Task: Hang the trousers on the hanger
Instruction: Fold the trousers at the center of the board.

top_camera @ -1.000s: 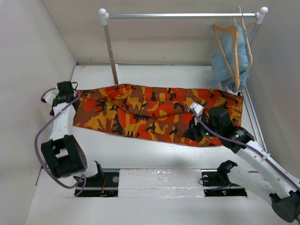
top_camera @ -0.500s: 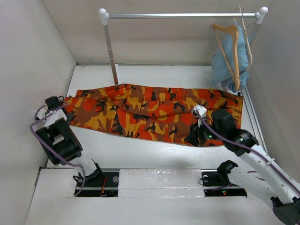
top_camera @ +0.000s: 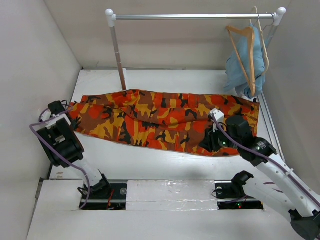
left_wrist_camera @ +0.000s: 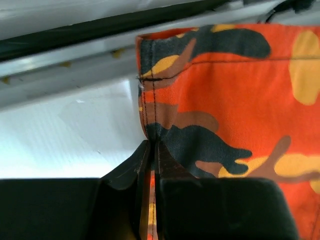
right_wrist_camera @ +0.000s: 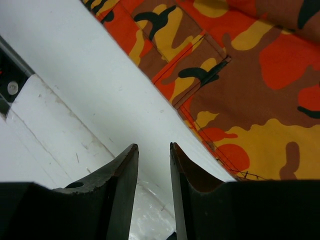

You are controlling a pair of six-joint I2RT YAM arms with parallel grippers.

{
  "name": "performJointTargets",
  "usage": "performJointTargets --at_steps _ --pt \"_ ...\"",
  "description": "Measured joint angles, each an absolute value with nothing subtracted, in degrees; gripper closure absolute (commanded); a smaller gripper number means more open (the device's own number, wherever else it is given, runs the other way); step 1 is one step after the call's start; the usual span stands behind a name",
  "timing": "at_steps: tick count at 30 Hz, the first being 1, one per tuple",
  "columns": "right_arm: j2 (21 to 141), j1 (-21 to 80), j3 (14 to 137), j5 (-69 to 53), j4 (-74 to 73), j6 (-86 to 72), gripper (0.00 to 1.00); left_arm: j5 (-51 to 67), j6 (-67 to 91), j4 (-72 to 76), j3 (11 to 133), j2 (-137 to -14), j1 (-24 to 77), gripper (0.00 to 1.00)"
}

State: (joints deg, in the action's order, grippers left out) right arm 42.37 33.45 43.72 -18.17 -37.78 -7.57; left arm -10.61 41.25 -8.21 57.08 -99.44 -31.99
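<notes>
1. The trousers (top_camera: 165,122) are spread flat on the worktop (top_camera: 145,159).
2. Their left hem is clamped by the left end effector (left_wrist_camera: 151,146), seemingly for lifting.
3. The right end effector (right_wrist_camera: 154,150) is held parted, empty, beside their near edge.

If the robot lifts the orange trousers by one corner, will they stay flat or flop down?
Probably flop: the trousers are cloth lying flat with soft wrinkles. The hem bunches where the left gripper pinches it, so the rest would likely dangle and drag behind.
</notes>
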Motion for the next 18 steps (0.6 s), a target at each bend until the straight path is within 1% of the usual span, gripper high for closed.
performJointTargets --at_steps 3,5,10,12,16,18 --pt "42.33 33.43 44.93 -15.81 -37.95 -8.05 0.63 -8.23 41.30 -7.55 53.82 -96.05 -31.99 1.00" --pt "42.28 33.43 45.67 -14.72 -37.91 -8.43 0.63 -6.59 41.32 -8.95 51.35 -90.94 -31.94 1.00" --pt "42.26 33.12 46.19 -12.36 -38.30 -9.37 0.62 -4.51 41.25 -12.27 50.13 -72.97 -30.44 1.00" --pt "42.28 32.34 46.19 -11.03 -39.33 -10.17 0.64 -3.90 41.19 -14.09 50.26 -65.39 -29.80 1.00" --pt "42.28 28.08 45.91 -9.32 -42.00 -11.53 0.69 -5.04 41.17 -20.29 51.24 -56.58 -26.87 1.00" --pt "42.28 24.67 45.50 -8.93 -43.35 -12.16 0.69 -5.04 41.08 -23.27 51.24 -54.89 -25.50 1.00"
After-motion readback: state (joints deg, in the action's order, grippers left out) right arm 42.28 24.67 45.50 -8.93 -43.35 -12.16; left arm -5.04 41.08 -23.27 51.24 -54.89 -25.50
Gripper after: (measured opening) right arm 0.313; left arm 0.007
